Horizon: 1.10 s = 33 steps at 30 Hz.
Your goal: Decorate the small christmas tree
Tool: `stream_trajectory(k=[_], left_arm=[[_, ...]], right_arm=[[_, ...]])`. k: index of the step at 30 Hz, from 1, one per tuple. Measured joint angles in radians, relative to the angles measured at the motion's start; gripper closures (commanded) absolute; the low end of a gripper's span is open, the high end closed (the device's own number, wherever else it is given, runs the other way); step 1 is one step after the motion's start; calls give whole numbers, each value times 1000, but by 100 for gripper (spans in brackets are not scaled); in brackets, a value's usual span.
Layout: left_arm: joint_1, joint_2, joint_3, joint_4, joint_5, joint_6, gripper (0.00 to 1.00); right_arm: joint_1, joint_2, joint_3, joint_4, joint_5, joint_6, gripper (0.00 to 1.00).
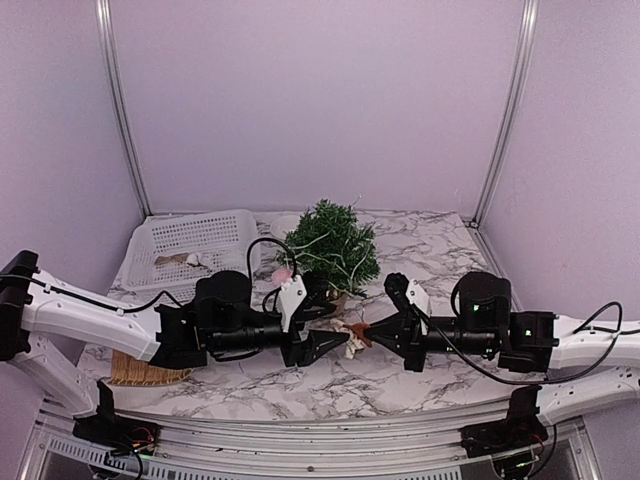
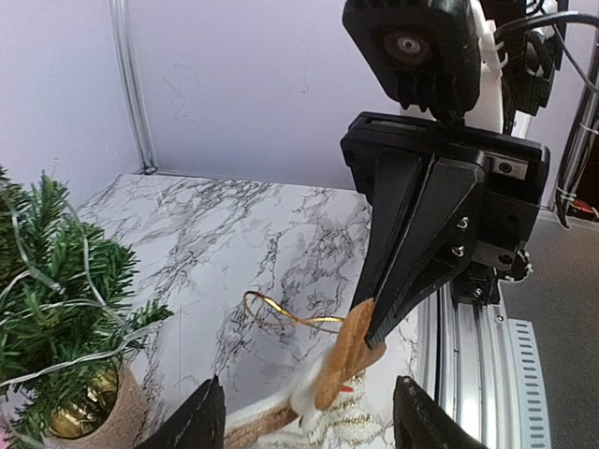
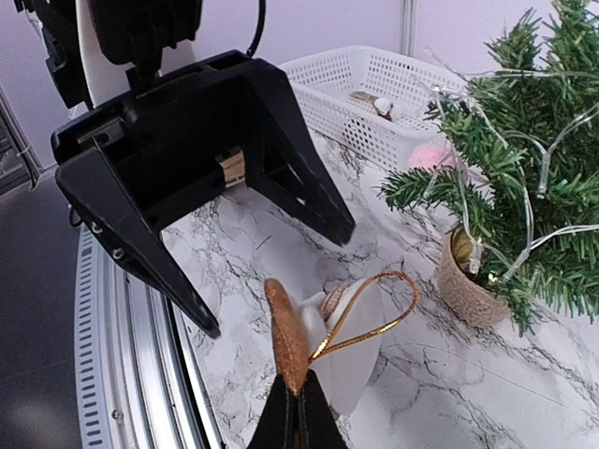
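Pinching the ornament (image 3: 285,341), right gripper (image 3: 298,402); left gripper (image 3: 278,281) spread

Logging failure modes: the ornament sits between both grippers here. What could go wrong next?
The right gripper pinches only the ornament's thin edge; it could slip out. The gold loop lies slack near the open left gripper and might snag if that pulls back. The small christmas tree's light wire could also catch it.

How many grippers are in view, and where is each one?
2. The left gripper stands open in front of the small christmas tree; the right gripper faces it, shut on a brown hanging ornament between them. None seems hidden.
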Motion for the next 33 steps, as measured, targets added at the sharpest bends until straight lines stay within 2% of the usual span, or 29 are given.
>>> stream_trajectory(k=[1, 5, 7, 8, 10, 12, 13, 15, 19, 24, 28, 33], left_arm=[[0, 23, 18, -5, 16, 7, 46], [0, 103, 66, -24, 70, 40, 82], [1, 124, 74, -31, 100, 51, 98], [2, 131, 75, -32, 116, 65, 100], [2, 135, 75, -34, 134, 69, 100], [3, 135, 75, -34, 147, 79, 100], [4, 137, 75, -34, 150, 86, 100], [5, 138, 74, -34, 154, 101, 100], [14, 139, 65, -35, 153, 141, 100], [34, 153, 61, -38, 154, 192, 100], [42, 176, 59, -50, 160, 244, 100], [43, 190, 59, -76, 170, 299, 100]], right_arm=[[6, 0, 0, -3, -1, -8, 100], [21, 0, 0, -13, -4, -32, 100], [21, -2, 0, -21, 0, -35, 100], [21, -4, 0, -26, 5, -34, 95], [21, -16, 0, -40, 25, -31, 72], [19, -34, 0, -55, 47, -13, 44], [15, -52, 0, -65, 59, -6, 35], [-4, -82, 0, -71, 79, 10, 28], [-83, -129, 0, -72, 113, 48, 33], [-205, -100, -17, -43, 75, 114, 35], [-277, -36, -63, 39, -41, 179, 38], [-337, 59, -107, 146, -205, 251, 48]])
